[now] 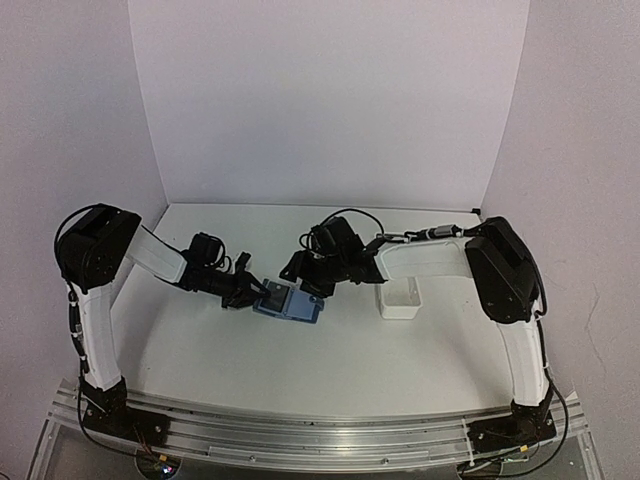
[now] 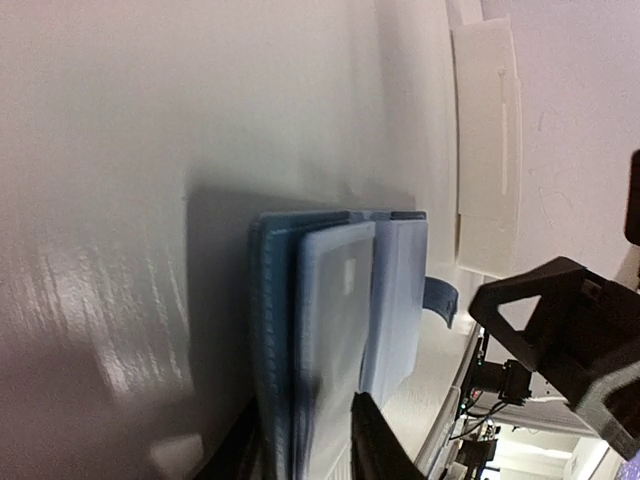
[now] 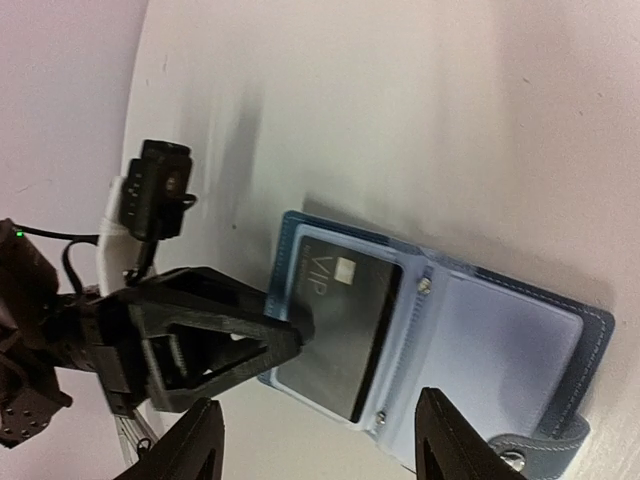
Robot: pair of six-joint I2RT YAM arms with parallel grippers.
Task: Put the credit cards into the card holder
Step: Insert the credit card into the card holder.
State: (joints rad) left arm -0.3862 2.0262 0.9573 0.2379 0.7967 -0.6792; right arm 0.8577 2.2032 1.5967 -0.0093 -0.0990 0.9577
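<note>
Left tool (image 3: 292, 335) opening, card (image 3: 345, 335) in holder pocket (lengthwise along holder spine (image 3: 402, 350)).

We see plain white walls (image 1: 330, 100) on three sides, glossy white table (image 1: 330, 365), metal rail (image 1: 300, 432) along near edge.

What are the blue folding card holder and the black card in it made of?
Blue folding card holder: probably faux leather, matte, seamed edge; translucent plastic sleeves riveted inside. Black card: likely rigid plastic, slight sheen, printed lettering, chip patch.
</note>
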